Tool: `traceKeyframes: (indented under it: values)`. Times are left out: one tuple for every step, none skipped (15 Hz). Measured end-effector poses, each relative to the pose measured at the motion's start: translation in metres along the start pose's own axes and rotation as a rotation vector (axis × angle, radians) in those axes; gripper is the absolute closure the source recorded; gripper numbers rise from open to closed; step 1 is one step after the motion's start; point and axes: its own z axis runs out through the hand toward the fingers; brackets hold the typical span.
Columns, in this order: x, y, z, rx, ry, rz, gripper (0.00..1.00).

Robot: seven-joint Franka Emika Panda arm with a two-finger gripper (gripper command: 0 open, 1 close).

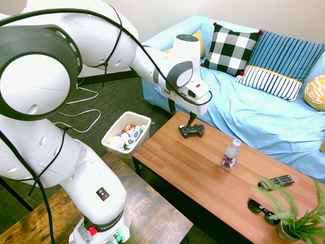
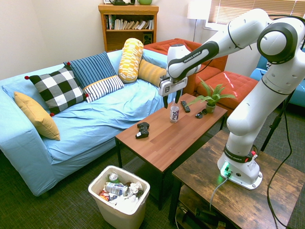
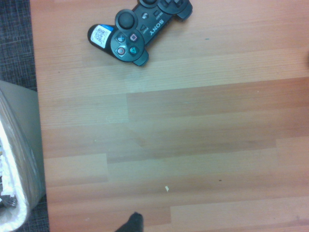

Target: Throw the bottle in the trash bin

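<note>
gripper (image 2: 171,101) is open and empty above the table (image 2: 162,143), bottle (image 2: 174,114) stands upright mid-table toward the sofa-side edge; I'd drop straight over it, clamp around the label, not the cap

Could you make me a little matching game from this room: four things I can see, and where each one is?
Things:
1. bottle
2. game controller
3. trash bin
4. sunglasses

Places:
A. on the floor, off the end of the wooden table
B. on the table next to the potted fern
C. upright near the middle of the table
D. on the table at the end nearest the bin, below the gripper

Pairs: 1-C, 2-D, 3-A, 4-B
</note>
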Motion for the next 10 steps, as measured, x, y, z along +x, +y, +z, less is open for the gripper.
traceKeyframes:
  values:
    - [0.001, -0.001, 0.000, 0.002, 0.001, 0.000, 0.00]
    - [0.002, -0.001, 0.000, 0.008, 0.006, 0.002, 0.00]
    - [0.005, -0.002, -0.001, 0.016, 0.014, 0.013, 0.00]
    - [0.012, -0.001, -0.003, 0.023, 0.025, 0.033, 0.00]
    - [0.025, 0.001, -0.007, 0.023, 0.040, 0.062, 0.00]
    - [0.043, 0.004, -0.011, 0.024, 0.054, 0.099, 0.00]
    - [0.064, 0.006, -0.013, 0.027, 0.063, 0.136, 0.00]
    - [0.085, 0.008, -0.013, 0.027, 0.070, 0.171, 0.00]
    - [0.105, 0.009, -0.010, 0.023, 0.082, 0.204, 0.00]
    - [0.124, 0.009, -0.007, 0.014, 0.091, 0.240, 0.00]
